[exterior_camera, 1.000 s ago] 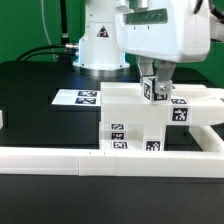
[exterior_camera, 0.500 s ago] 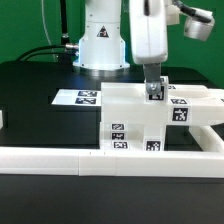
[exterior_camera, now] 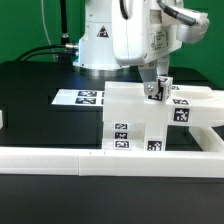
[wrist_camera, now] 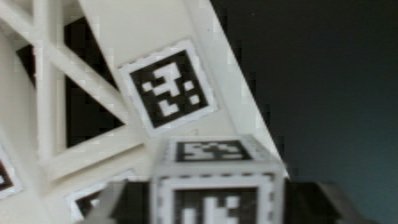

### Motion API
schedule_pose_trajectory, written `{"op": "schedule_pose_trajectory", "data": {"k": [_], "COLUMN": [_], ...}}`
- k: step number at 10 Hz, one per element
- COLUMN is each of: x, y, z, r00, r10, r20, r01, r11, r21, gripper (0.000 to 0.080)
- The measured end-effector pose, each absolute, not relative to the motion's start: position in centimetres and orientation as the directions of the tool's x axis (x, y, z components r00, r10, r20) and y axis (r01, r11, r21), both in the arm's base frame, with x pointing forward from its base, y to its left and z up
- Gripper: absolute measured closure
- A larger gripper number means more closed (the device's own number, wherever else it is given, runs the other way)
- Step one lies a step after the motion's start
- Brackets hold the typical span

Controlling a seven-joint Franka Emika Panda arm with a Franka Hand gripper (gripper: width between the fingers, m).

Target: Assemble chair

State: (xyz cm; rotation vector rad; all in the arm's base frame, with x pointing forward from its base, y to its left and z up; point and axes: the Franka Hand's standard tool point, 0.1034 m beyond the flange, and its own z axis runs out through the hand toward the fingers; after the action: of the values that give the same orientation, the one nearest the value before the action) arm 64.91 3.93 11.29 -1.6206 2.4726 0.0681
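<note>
Since the earlier frame the wrist has been turned; the gripper (exterior_camera: 155, 88), its opening unchanged, straddles the upright short post (exterior_camera: 154, 91) atop the chair (exterior_camera: 135, 115), directly beneath it

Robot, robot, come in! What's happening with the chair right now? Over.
Gripper low over the chair, jaws either side of a small tagged post; grip unclear. Chair parts stacked against the border rail. Nothing in the way.
</note>
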Motion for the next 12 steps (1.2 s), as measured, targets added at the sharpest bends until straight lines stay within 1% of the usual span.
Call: {"op": "schedule_pose_trajectory", "data": {"k": [1, 2, 3, 5, 6, 7, 9, 10, 11, 12], "x": [64.94, 64.94, 64.92, 64.91, 64.88, 64.8, 64.85, 65.04, 65.31, 65.26], "y": [4.09, 4.2, 4.15, 4.14, 4.14, 4.12, 4.14, 4.27, 4.26, 4.22], "z": [11.33, 11.32, 11.26, 11.22, 11.19, 11.13, 11.37, 11.59, 11.6, 11.54], "r00": [-0.38, -0.327, -0.257, -0.131, -0.029, 0.11, 0.359, 0.483, 0.585, 0.7], "r10": [-0.907, -0.928, -0.951, -0.979, -0.989, -0.986, -0.929, -0.872, -0.809, -0.713], "r20": [-0.18, -0.177, -0.17, -0.157, -0.145, -0.127, -0.092, -0.072, -0.054, -0.042], "r01": [-0.916, -0.936, -0.958, -0.983, -0.992, -0.988, -0.931, -0.874, -0.81, -0.714], "r11": [0.397, 0.344, 0.274, 0.148, 0.047, -0.094, -0.349, -0.477, -0.579, -0.696], "r21": [-0.064, -0.074, -0.086, -0.107, -0.12, -0.125, -0.106, -0.089, -0.092, -0.073], "gripper": [0.0372, 0.0203, 0.0166, 0.0153, 0.0151, 0.0151, 0.0151, 0.0151, 0.0151, 0.0151]}}
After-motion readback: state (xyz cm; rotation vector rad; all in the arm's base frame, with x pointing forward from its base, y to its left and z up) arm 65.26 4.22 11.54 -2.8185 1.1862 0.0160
